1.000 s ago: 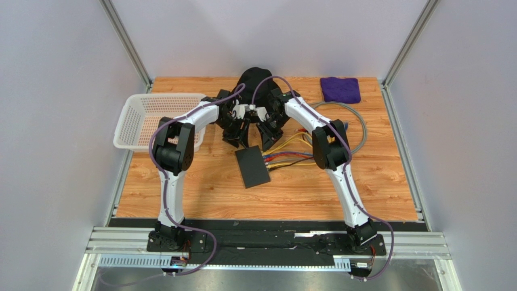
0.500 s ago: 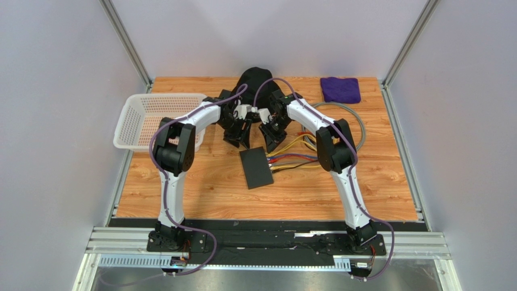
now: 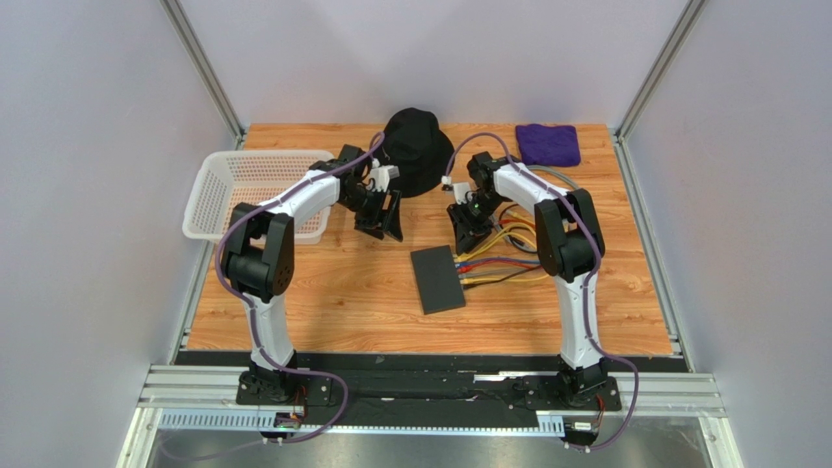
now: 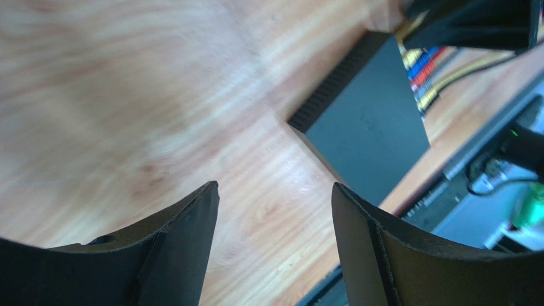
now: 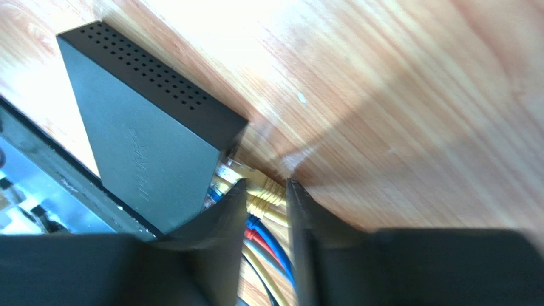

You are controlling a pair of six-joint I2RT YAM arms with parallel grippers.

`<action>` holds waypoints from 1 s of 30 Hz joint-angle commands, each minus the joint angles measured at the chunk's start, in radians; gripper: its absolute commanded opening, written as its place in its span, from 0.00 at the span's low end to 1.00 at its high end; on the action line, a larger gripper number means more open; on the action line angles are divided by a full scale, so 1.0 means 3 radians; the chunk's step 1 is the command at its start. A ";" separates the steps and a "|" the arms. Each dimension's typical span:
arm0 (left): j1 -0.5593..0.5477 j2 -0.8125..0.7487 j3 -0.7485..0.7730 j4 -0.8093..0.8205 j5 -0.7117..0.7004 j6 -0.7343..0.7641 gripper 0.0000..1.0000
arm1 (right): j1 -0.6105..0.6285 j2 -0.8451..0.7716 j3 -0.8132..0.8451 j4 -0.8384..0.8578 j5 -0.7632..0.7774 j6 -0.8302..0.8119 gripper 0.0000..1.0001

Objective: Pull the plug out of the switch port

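Observation:
The switch [image 3: 436, 279] is a flat black box lying on the wooden table; it also shows in the left wrist view [image 4: 370, 134] and the right wrist view [image 5: 140, 146]. Several coloured cables [image 3: 500, 259] are plugged into its right edge. My right gripper [image 3: 467, 232] is at the switch's far right corner. In the right wrist view the right gripper [image 5: 265, 185] is closed to a narrow gap on a yellow plug [image 5: 263, 203] at the sockets. My left gripper [image 3: 385, 218] is open and empty over bare wood, left of and beyond the switch, and shows open in its wrist view [image 4: 274, 191].
A black bucket hat [image 3: 415, 136] sits at the back centre. A purple cloth [image 3: 548, 143] is at the back right, a white basket [image 3: 249, 190] at the left. A grey cable loop [image 3: 578, 200] lies behind and partly under the right arm.
The right gripper moved right, uncovering the hat, and the switch slid right and nearer with it. The left arm swung left; its gripper stayed about where it was.

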 commanded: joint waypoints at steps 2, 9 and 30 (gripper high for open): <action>-0.0046 0.0184 0.0043 0.0104 0.0617 -0.0058 0.76 | -0.0233 -0.0182 -0.0025 0.0320 -0.0436 -0.0250 0.43; -0.0225 0.0593 0.0253 0.0078 0.0761 -0.0094 0.78 | -0.0356 0.0606 0.0874 -0.0711 -0.0759 -0.1049 0.46; -0.0414 0.1018 0.0437 -0.0029 0.0377 -0.0181 0.44 | -0.0034 0.0836 0.0625 -0.1244 -0.0559 -0.1913 0.47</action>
